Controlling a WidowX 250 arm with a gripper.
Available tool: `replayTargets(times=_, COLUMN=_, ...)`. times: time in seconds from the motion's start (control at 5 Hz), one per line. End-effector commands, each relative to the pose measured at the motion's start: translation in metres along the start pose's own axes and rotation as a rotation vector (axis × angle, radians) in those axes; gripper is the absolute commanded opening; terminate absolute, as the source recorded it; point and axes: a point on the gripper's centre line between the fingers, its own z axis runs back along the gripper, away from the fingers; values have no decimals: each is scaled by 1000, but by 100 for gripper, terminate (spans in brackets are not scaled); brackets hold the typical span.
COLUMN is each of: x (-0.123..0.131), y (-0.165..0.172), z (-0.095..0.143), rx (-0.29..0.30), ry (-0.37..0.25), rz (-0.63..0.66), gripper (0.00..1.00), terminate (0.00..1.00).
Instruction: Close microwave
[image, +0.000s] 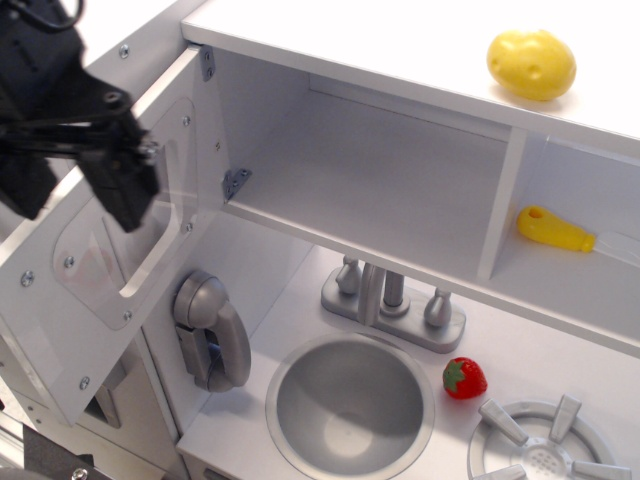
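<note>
The microwave (380, 170) is a white open box compartment under the top shelf. Its hinged white door (110, 240) with a see-through window (150, 235) is swung wide open to the left. My black gripper (75, 195) is at the upper left, in front of the door's outer edge, its two fingers (125, 185) spread apart and empty. One finger overlaps the window's top. The door's handle and keypad are on the far face and hidden.
A yellow potato (531, 64) lies on the top shelf. A yellow-handled utensil (556, 231) lies in the right cubby. Below are a grey faucet (390, 300), a round sink (350, 405), a strawberry (465, 378), a grey phone (210, 335) and a burner (545, 450).
</note>
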Motion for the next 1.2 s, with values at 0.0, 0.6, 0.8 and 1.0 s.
replayTargets(times=0.0, x=-5, y=10, z=-9, rx=50, ry=4, rz=-17, gripper=100, terminate=0)
replayTargets(times=0.6, x=-9, y=-40, z=-48, rx=52, ry=82, rz=24, gripper=100, terminate=0)
replayTargets(times=0.8, x=1, y=-67, z=-46, rx=23, ry=83, rz=62, gripper=100, terminate=0)
replayTargets(times=1.0, x=13, y=-98, z=-38, rx=-18, ry=53, rz=116, gripper=100, terminate=0)
